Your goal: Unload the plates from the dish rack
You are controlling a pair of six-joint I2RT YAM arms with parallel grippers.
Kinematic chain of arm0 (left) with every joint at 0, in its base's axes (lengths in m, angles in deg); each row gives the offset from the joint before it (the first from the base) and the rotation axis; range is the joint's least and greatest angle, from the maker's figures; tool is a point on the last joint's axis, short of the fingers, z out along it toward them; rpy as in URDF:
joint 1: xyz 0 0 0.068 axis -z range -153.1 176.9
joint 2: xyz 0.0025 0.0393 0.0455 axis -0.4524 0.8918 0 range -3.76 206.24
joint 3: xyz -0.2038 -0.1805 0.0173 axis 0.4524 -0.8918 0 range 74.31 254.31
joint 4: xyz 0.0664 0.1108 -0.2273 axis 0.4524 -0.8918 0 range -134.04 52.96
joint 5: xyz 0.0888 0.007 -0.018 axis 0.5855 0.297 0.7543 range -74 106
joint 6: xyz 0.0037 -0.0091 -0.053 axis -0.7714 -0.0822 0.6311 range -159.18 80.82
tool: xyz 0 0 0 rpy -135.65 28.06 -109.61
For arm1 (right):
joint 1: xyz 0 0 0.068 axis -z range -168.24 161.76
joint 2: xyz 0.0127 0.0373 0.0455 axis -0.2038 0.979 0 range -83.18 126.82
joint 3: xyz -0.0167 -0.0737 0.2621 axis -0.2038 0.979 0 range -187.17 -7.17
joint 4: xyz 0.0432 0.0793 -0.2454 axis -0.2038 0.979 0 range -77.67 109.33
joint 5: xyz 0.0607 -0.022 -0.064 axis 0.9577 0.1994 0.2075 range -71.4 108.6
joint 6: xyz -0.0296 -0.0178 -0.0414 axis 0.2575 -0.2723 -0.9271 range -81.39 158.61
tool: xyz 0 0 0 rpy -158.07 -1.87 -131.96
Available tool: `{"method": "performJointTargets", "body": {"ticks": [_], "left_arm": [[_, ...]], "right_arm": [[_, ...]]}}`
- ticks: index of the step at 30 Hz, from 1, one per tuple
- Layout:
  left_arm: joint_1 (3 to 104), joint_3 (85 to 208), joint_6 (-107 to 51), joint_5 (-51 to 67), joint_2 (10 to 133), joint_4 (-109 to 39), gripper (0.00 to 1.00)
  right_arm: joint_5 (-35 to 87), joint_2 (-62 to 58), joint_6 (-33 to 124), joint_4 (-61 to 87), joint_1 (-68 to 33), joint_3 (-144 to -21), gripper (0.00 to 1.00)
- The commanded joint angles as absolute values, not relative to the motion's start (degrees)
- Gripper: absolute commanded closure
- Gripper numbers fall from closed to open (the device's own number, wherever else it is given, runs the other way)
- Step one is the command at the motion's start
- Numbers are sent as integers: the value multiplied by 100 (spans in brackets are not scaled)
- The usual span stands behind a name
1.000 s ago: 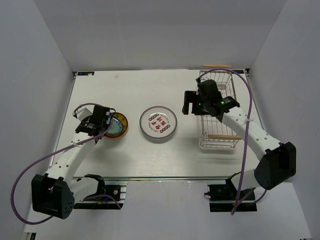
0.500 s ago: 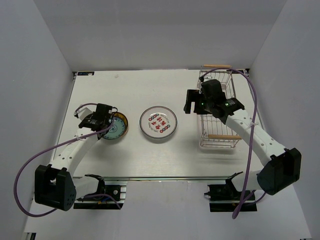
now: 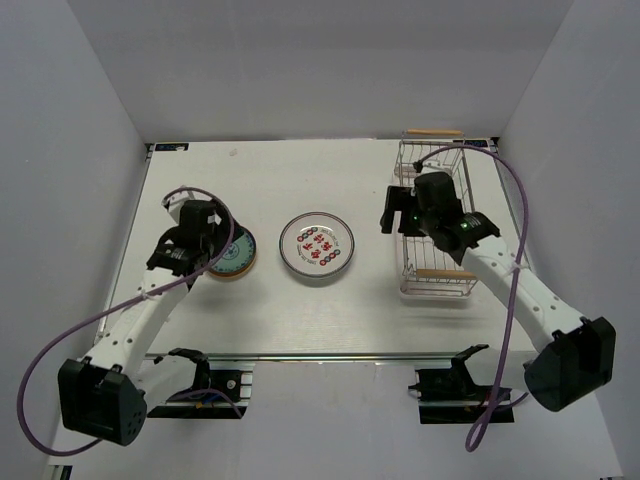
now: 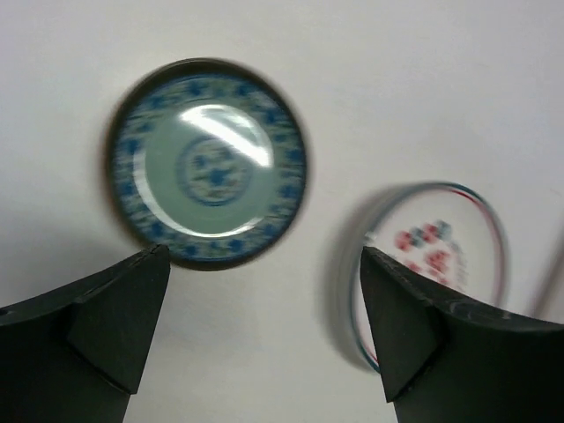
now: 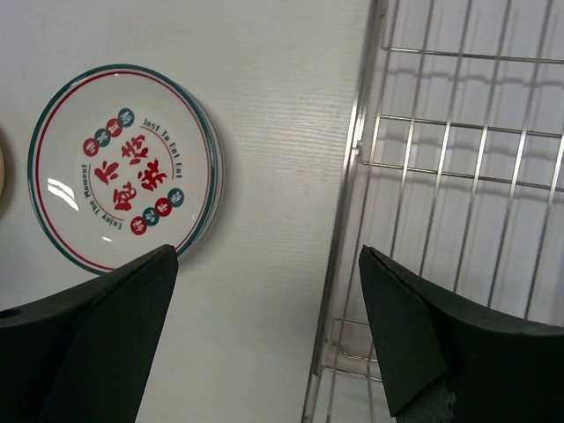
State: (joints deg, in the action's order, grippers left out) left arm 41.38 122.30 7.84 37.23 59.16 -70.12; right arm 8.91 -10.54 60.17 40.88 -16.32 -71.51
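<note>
Hovering open-jawed above the table [image 3: 270, 310]
Left gripper [image 4: 264, 264] spread empty over the teal plate [image 4: 210, 163]; white plate [image 3: 316, 245] lies beside it; farther off, right gripper [image 5: 269, 256] gapes empty at the dish rack [image 5: 358, 167] rim, probably seeking another

- left end effector [image 4: 264, 254]: was clamped on the teal plate [image 4: 210, 163]; now spread wide and drawn back clear of it.
- teal plate: released, lying on a brown-yellow plate.
- left arm: gripper shifted toward the rear right.
- right end effector [image 5: 267, 254]: moved rightward from beside the dish rack [image 5: 351, 176] to straddle its left rail.
- right arm: lower link swung right and nearer.
</note>
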Motion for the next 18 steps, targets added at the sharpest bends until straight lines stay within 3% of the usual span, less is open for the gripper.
{"method": "performJointTargets", "body": {"ticks": [1,11,18], "left_arm": [[4184,12397,-288,2245,5382,-5919,2],[4184,11791,-1492,784,3907,-4900,2],[4184,11492,-1923,1011,2606,-5259,2]], "right_arm": [[236,-1576,5901,3546,-1584,-6845,11],[-873,-3596,5531,3035,-1593,-5579,11],[-995,-4547,5645,3526,-1601,-5322,11]]}}
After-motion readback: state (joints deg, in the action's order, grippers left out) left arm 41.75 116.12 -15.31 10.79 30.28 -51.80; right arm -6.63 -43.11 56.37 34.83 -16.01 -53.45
